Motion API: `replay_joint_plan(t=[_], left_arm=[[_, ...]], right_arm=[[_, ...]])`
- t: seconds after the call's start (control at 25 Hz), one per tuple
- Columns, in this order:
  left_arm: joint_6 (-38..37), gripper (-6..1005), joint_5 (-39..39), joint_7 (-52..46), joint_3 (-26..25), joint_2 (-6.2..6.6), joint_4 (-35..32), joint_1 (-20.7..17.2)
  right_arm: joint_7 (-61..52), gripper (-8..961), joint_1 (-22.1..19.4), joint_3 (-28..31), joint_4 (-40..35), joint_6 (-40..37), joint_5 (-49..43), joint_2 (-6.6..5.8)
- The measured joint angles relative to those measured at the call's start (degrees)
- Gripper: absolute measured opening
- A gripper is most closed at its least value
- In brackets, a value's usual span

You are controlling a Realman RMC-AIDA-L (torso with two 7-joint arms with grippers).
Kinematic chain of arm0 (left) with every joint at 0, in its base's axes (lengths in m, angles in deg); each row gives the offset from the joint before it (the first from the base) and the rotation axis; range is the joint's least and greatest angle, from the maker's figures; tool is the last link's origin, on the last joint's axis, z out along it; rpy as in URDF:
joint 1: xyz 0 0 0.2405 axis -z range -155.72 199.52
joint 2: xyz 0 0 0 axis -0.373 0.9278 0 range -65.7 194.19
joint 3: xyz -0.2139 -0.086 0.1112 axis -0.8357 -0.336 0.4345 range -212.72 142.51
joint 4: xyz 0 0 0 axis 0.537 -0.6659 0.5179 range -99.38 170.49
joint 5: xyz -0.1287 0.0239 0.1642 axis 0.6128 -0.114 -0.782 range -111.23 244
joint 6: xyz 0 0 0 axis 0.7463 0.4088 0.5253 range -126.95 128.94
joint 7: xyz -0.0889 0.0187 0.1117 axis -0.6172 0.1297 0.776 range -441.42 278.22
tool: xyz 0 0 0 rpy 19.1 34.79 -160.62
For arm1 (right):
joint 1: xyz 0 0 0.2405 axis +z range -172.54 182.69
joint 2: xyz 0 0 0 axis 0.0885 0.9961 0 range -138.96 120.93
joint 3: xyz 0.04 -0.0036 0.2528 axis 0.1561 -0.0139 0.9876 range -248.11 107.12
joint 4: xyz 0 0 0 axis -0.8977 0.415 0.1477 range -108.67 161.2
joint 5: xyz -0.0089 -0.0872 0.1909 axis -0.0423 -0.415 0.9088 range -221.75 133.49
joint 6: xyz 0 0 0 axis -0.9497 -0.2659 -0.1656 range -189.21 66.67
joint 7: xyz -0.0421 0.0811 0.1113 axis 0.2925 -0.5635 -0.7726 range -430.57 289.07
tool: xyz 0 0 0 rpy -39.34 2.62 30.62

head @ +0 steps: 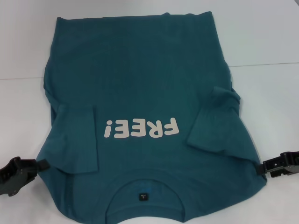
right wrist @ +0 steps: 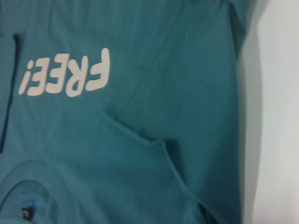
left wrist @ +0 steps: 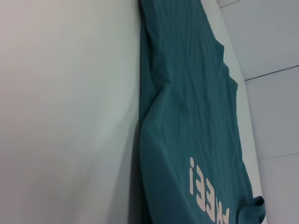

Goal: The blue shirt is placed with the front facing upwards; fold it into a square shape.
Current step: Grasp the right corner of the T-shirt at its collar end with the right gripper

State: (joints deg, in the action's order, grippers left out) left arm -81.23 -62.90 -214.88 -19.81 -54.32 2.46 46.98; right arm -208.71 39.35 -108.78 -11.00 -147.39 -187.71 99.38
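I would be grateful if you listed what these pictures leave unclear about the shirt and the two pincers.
- Head view: the collar label is too small to read.
- Head view: the left pincer and right pincer meet the shirt's edges; how much cloth the left one grips is unclear.
- Wrist views: neither shows its own pincer.

A white table (head: 261,37) fills the head view from nine o'clock to three o'clock. A thin seam (head: 266,64) crosses it at two o'clock.
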Motion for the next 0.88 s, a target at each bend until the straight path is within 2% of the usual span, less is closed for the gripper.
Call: replay_joint_plan(t=[0.56, 0.88], left_arm=[[0.14, 41, 0.00, 0.01, 0.00, 0.00, 0.06, -0.14], [0.14, 41, 0.02, 0.11, 0.00, 0.00, 0.14, -0.12]], right_arm=[[-0.03, 623, 2.05, -0.28, 0.54, 2.32, -1.53, 2.05], [1.61, 624, 4.25, -0.32, 0.83, 2.16, -0.91, 4.02]])
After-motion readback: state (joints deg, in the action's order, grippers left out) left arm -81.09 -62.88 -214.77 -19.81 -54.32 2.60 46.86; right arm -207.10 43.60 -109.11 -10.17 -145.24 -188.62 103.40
